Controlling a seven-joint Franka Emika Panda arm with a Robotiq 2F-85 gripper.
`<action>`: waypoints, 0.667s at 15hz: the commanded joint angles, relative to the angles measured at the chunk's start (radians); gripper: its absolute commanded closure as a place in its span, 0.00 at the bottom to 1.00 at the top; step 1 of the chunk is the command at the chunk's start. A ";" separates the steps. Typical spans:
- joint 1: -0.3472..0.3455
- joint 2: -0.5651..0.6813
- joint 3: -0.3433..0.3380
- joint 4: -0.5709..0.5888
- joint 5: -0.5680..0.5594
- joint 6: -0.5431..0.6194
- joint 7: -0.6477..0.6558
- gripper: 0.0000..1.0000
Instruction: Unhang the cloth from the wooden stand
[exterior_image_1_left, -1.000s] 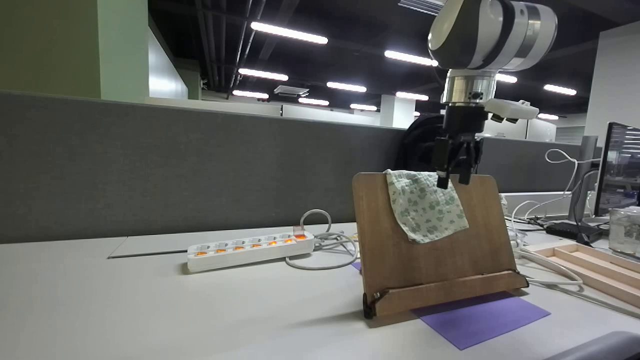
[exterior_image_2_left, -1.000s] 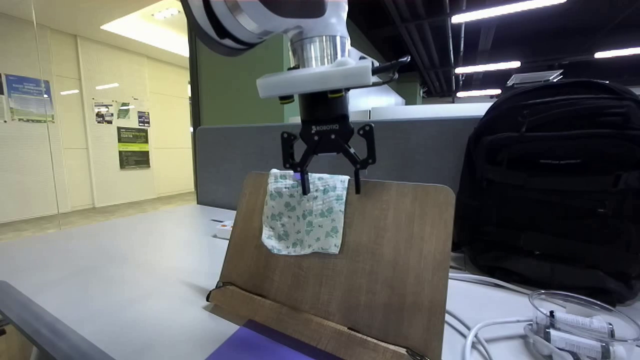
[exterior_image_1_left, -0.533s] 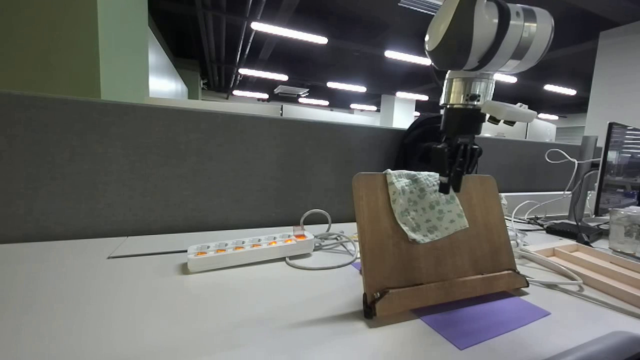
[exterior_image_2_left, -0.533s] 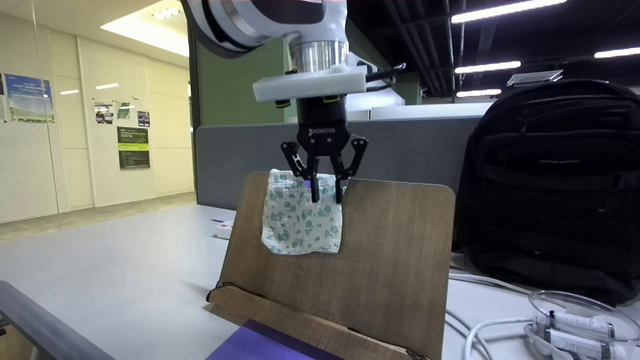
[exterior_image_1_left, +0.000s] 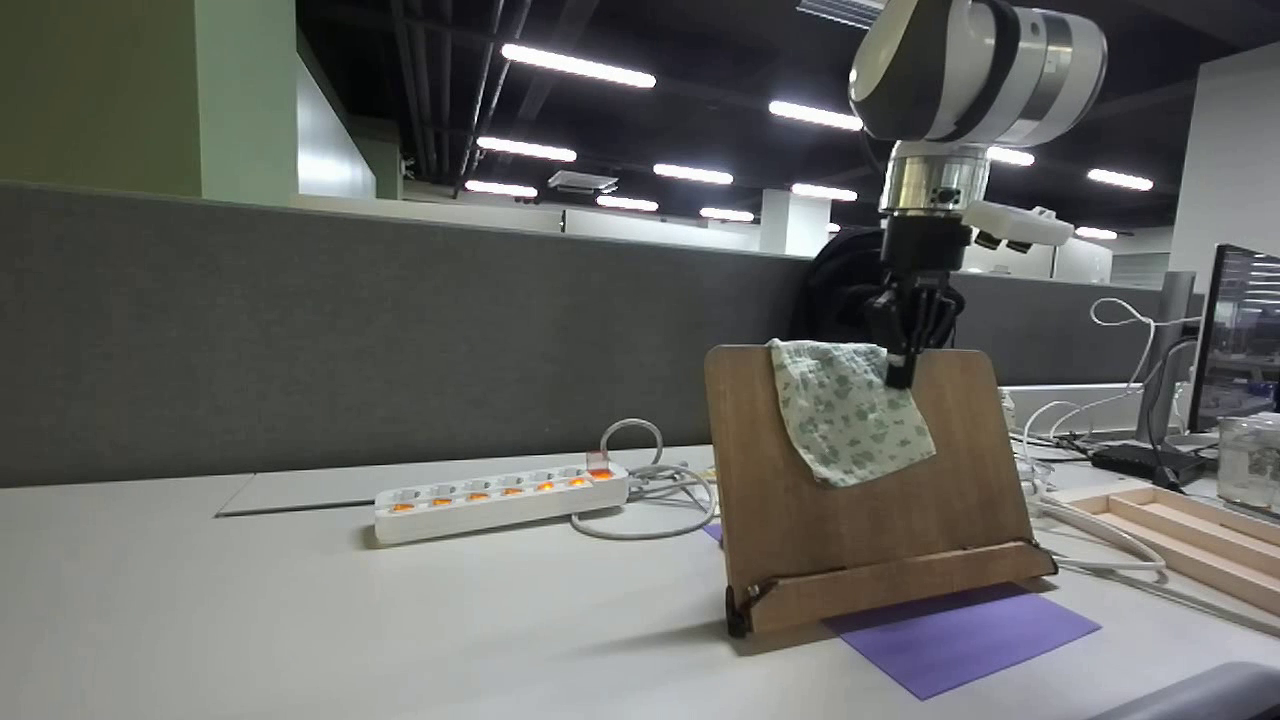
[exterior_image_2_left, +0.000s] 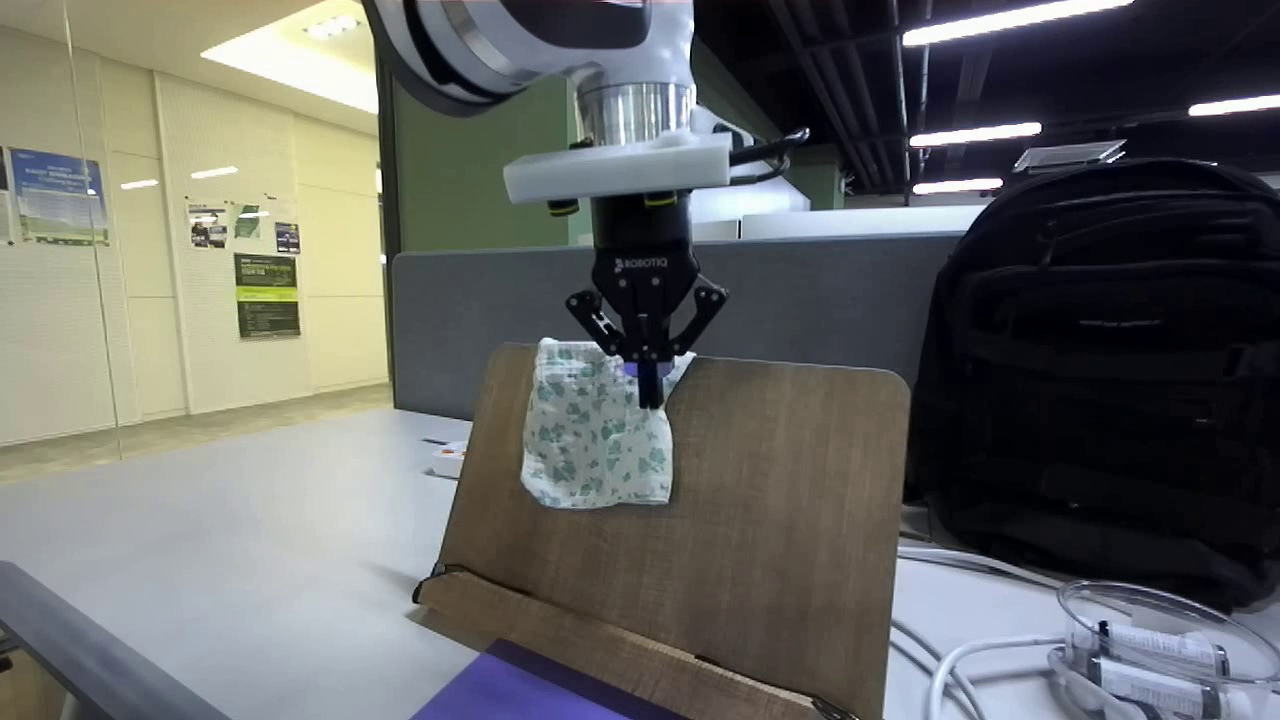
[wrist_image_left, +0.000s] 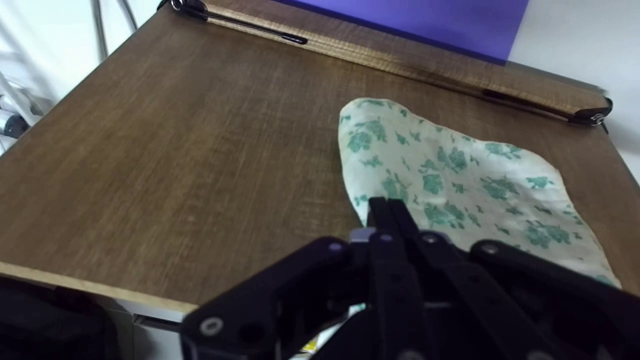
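White desk (exterior_image_1_left: 300, 620), power strip (exterior_image_1_left: 500, 508), black backpack (exterior_image_2_left: 1100, 400), purple sheet (exterior_image_1_left: 965, 640) under wooden stand (exterior_image_1_left: 865, 525), gripper (exterior_image_2_left: 651, 398) clenched on cloth (exterior_image_2_left: 595, 440)

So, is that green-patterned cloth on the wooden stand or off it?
On: in both exterior views the cloth hangs from the top edge of the wooden stand, while the gripper pinches the cloth's edge.

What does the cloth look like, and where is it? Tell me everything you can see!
The cloth is white with green leafy patterns and looks soft and thin. It hangs over the top edge of the tilted wooden stand and lies against the front. The pincer is shut on one side edge, puckering it; the bottom edge is loose.
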 joint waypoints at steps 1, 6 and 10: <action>0.029 -0.013 0.038 0.063 0.023 -0.139 -0.015 0.99; 0.120 -0.066 0.148 0.179 -0.011 -0.330 0.014 0.99; 0.196 -0.048 0.218 0.281 0.008 -0.409 0.002 0.99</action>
